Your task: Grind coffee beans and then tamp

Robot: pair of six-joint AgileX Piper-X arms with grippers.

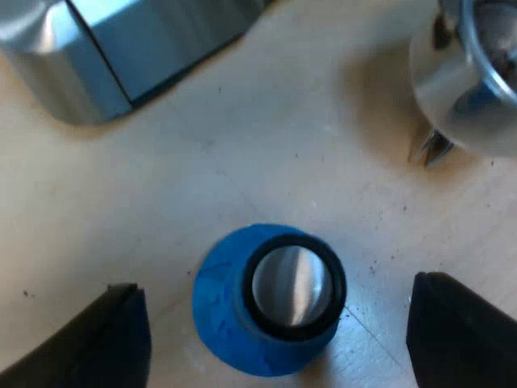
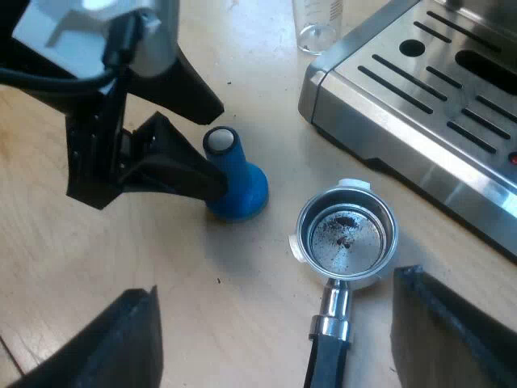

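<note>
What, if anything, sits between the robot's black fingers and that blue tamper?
Nothing visible does. The left gripper is open, with one finger on each side of the blue tamper, and only tabletop in the gaps.

The tamper [image 1: 271,299] stands upright on the desk [image 2: 242,299], base down, between the spread fingers of the left tool [image 2: 212,145], one finger on each side of it. The holder [image 2: 346,234] lies on the desk just beside the tamper. Its basket is near the machine's tray edge and its handle points away, toward the wide-spread right tool [image 2: 275,315] above it. A few grounds lie in the basket. The glass [image 2: 317,24] stands on the desk at the machine's corner, well apart from the holder.
</note>
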